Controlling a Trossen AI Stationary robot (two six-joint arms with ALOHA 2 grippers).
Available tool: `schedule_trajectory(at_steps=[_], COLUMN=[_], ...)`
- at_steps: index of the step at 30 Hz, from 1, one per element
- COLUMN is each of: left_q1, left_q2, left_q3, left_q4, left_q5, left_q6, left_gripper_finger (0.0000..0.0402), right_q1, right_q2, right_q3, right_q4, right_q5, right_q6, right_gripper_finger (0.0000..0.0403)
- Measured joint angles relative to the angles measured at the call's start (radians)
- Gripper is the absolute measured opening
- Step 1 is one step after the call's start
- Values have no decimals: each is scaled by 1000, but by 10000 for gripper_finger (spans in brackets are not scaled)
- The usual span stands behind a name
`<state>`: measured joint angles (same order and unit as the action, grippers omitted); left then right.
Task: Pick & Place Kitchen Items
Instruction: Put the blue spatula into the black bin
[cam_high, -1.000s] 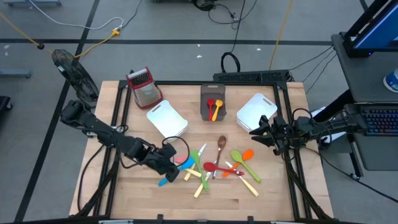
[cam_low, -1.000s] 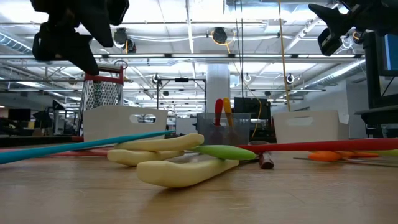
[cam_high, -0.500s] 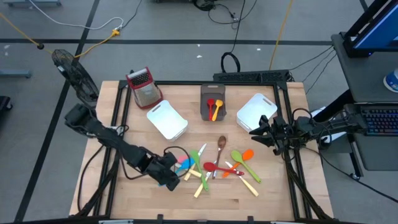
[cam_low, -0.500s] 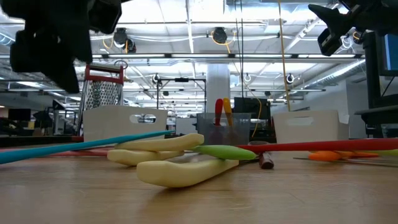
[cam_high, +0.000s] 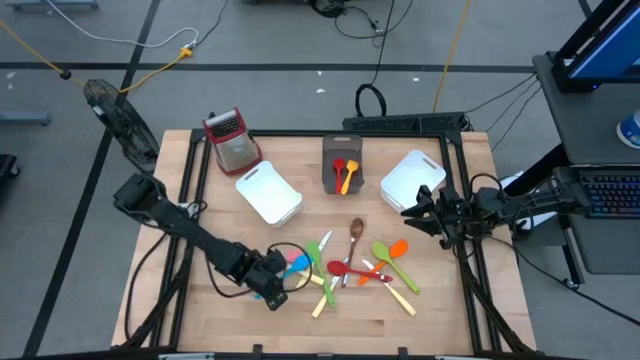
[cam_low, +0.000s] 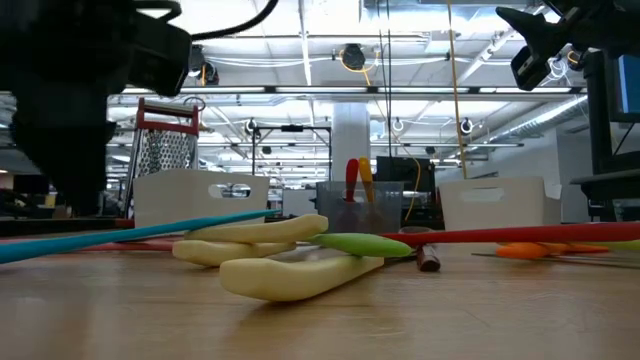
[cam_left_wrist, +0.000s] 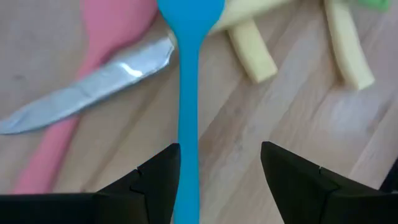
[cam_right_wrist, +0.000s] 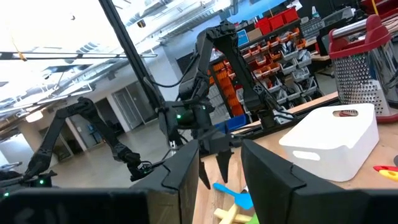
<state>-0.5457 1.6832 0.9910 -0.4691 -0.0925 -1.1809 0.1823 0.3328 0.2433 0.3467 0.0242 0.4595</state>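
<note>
The wooden table (cam_high: 230, 320) carries two white bins (cam_high: 268, 192) (cam_high: 413, 180) and a grey bin (cam_high: 343, 163) along its far half, the grey one holding a red and a yellow utensil. A red-topped box grater (cam_high: 232, 139) stands at the far left corner. The kitchen items (cam_high: 350, 265) lie scattered in a loose heap on the near middle of the table. The left gripper (cam_left_wrist: 219, 163) is lowered over the left edge of that heap, its fingers (cam_left_wrist: 292, 177) parted and standing either side of the blue spatula (cam_left_wrist: 188, 93) handle; contact cannot be confirmed. A pink spatula (cam_left_wrist: 93, 56) and a knife blade (cam_left_wrist: 93, 87) lie just beside the blue one. The right gripper (cam_high: 412, 213) waits raised at the table's right edge, fingers (cam_right_wrist: 183, 174) parted, nothing between them.
</note>
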Motion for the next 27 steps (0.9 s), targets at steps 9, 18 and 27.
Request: schedule_trajectory(at_steps=[9,18,27], left_q1=[-2,0,-5], left_q2=[42,38,17], left_q3=[2,2,1], left_q4=[28,24,11], left_q5=[-6,-13,-16], left_q6=[24,-9,-43], left_gripper_finger=[230,230,230], right_q1=[0,0,0], right_q2=[0,0,0], right_q3=[0,0,0], right_q4=[1,1,1], right_q5=[0,0,0], right_q6=[0,20,26], right_gripper_finger=[114,114,114])
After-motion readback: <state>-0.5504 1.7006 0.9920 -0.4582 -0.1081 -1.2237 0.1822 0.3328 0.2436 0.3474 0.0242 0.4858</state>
